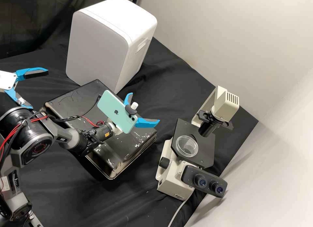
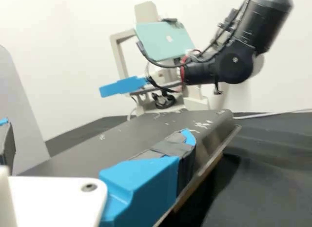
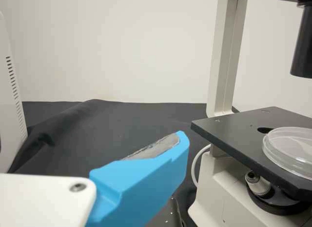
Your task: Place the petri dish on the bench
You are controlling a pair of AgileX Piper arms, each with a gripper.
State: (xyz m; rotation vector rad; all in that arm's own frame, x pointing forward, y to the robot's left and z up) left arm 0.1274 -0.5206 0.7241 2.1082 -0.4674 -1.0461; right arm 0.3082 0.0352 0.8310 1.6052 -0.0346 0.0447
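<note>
The petri dish [image 1: 186, 145] rests on the black stage [image 1: 206, 152] of the microscope [image 1: 174, 179], at about four o'clock from the right gripper [image 1: 144, 108]; that gripper hangs released, fingers spread, above the dark tray [image 1: 75, 103], well apart from the dish; the left gripper [image 1: 39, 88], at nine o'clock in the high view, is likewise splayed and holds nothing. To pick well, I judge the right gripper should come in level over the stage, straddle the rim, clamp gently since thin clear plastic slips, lift clear of the condenser tube [image 1: 206, 129] at one o'clock of the dish, then set it flat on bare worktop [image 1: 169, 80]. The dish looks empty; whether it has a lid I cannot tell; the tray shows white flecks.
</note>
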